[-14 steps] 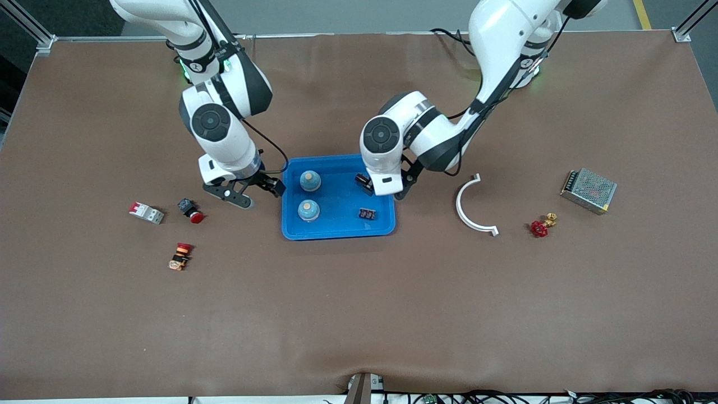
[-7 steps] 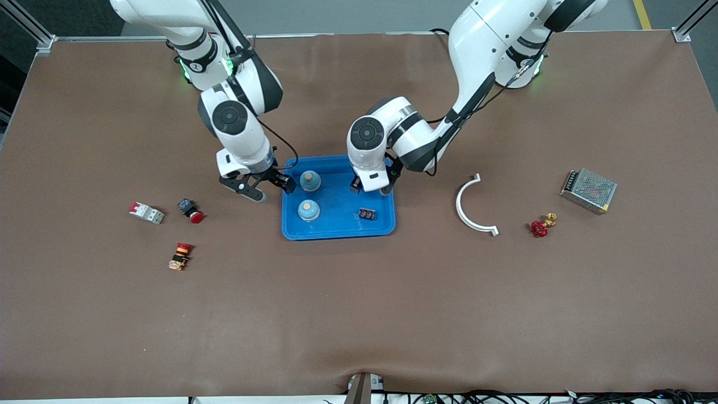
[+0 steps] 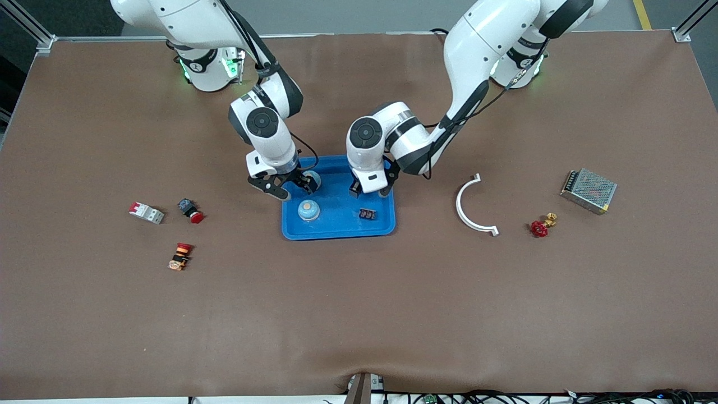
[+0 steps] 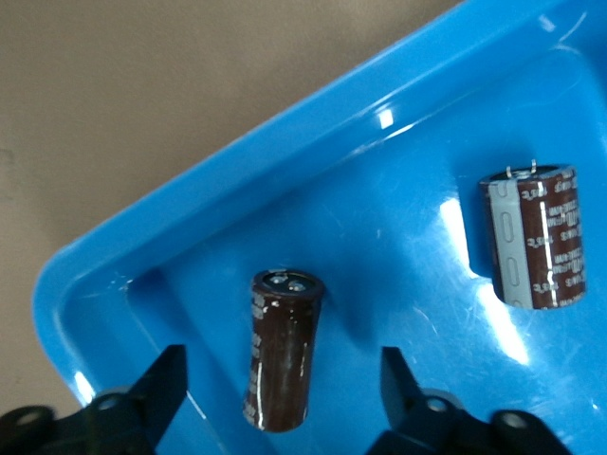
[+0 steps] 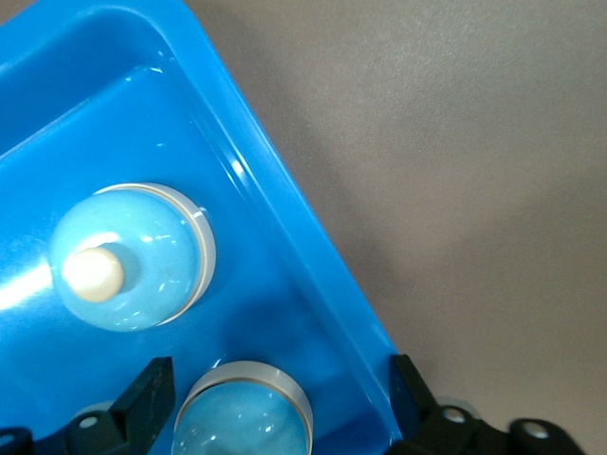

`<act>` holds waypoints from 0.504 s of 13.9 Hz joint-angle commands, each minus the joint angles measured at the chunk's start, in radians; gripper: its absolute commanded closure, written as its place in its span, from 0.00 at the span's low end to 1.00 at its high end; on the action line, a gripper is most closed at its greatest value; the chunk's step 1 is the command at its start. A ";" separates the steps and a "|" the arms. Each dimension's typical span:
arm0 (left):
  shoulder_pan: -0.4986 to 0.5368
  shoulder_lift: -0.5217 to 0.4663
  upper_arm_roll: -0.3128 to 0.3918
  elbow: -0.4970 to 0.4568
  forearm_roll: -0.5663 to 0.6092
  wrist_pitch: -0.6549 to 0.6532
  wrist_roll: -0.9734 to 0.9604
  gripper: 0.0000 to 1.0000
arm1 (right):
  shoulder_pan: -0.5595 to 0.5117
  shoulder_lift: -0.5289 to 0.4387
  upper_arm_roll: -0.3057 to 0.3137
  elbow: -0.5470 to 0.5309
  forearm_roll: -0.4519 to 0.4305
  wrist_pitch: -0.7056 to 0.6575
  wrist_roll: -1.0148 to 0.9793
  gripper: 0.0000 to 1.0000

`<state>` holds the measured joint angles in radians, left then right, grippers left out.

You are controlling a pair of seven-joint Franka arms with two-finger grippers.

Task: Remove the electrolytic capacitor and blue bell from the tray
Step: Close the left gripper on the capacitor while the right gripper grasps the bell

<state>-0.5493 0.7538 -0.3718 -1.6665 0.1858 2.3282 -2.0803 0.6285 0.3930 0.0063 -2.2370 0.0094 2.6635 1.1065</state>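
Both arms have swung inward since the earlier frame and their grippers now hang over the blue tray (image 3: 336, 231). Right gripper (image 3: 288, 185), fingers apart, straddles the tray's rim toward the right arm's end; one bell (image 5: 245, 417) sits between its fingers (image 5: 142, 398), empty-handed, and the second bell (image 3: 308, 210) is just beside it. Left gripper (image 3: 369, 191), fingers (image 4: 161, 384) apart, brackets a capacitor (image 4: 283, 349) lying on its side without touching it; another capacitor (image 4: 533, 235) lies nearby in the tray
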 commanded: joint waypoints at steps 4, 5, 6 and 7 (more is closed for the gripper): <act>-0.008 0.019 0.008 -0.004 0.024 0.051 -0.032 0.80 | 0.043 0.012 -0.008 0.011 0.003 0.006 0.062 0.00; -0.008 0.019 0.008 -0.002 0.024 0.052 -0.032 0.95 | 0.051 0.012 -0.008 0.011 0.003 0.004 0.067 0.00; -0.006 0.018 0.008 0.001 0.024 0.051 -0.032 1.00 | 0.056 0.012 -0.008 0.013 0.003 0.006 0.081 0.00; -0.006 0.018 0.010 0.004 0.024 0.052 -0.031 1.00 | 0.071 0.012 -0.008 0.013 0.003 0.006 0.093 0.00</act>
<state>-0.5489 0.7734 -0.3694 -1.6627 0.1858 2.3622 -2.0811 0.6647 0.3931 0.0065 -2.2342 0.0095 2.6634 1.1565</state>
